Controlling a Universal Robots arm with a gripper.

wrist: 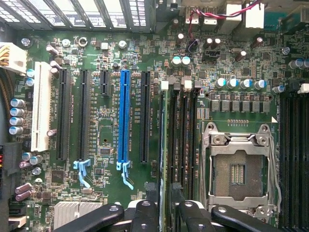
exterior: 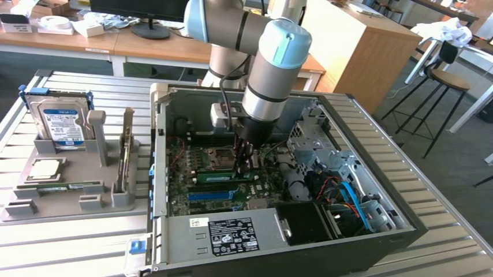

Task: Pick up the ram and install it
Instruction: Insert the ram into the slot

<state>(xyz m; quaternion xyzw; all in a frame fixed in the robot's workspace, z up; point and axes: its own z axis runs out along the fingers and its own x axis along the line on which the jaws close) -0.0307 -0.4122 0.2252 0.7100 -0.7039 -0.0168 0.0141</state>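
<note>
The ram [wrist: 164, 145] is a thin green stick standing on edge in a memory slot of the motherboard [wrist: 111, 125], beside the empty processor socket [wrist: 240, 169]. In the exterior view the ram [exterior: 223, 171] sits low inside the open computer case [exterior: 370, 144], just under the arm's dark fingers. My gripper [wrist: 166, 212] straddles one end of the stick with its jaws open; a narrow gap shows between the fingers [wrist: 145, 215] and the board's edge. From outside, the gripper [exterior: 245, 166] points straight down into the case.
A grey holder tray [exterior: 69, 199] on the exterior view's left carries a hard drive [exterior: 58, 118], a square silver chip [exterior: 46, 168], an upright card [exterior: 123, 156] and another green stick [exterior: 62, 186]. Cables and drive cages crowd the case's right side [exterior: 347, 190]. A blue slot [wrist: 124, 121] lies nearby.
</note>
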